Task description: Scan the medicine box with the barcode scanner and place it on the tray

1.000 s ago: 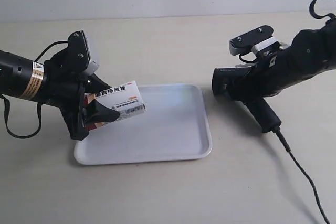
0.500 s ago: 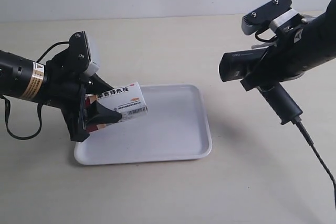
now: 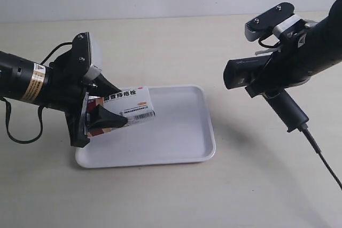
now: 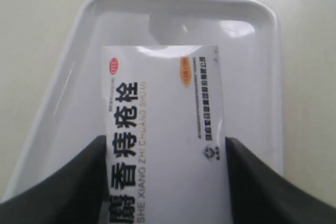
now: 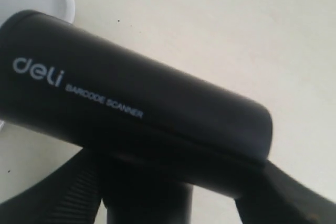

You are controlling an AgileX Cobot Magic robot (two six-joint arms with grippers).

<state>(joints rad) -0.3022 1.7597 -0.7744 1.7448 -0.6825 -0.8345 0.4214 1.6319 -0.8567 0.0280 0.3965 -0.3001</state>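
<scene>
The left claw is clenched on the box, gripping its red-banded end so the rest sticks out over the tray, raised clear of the tray floor with the barcode face turned to the front. In the left wrist view the two fingers sit flat against the long side walls of the box, which looks like the right place to pinch: a thin card carton is light and likely part hollow, so its broad printed faces would dent under pressure, while the folded edges are stiffer. Its glossy print looks slick, so a tilt could let it slide. The right claw is clamped on the scanner just below the head, well apart from the box. This hard plastic tool is heavier, and its cable, trailing over the surface, may tug at the aim.
</scene>
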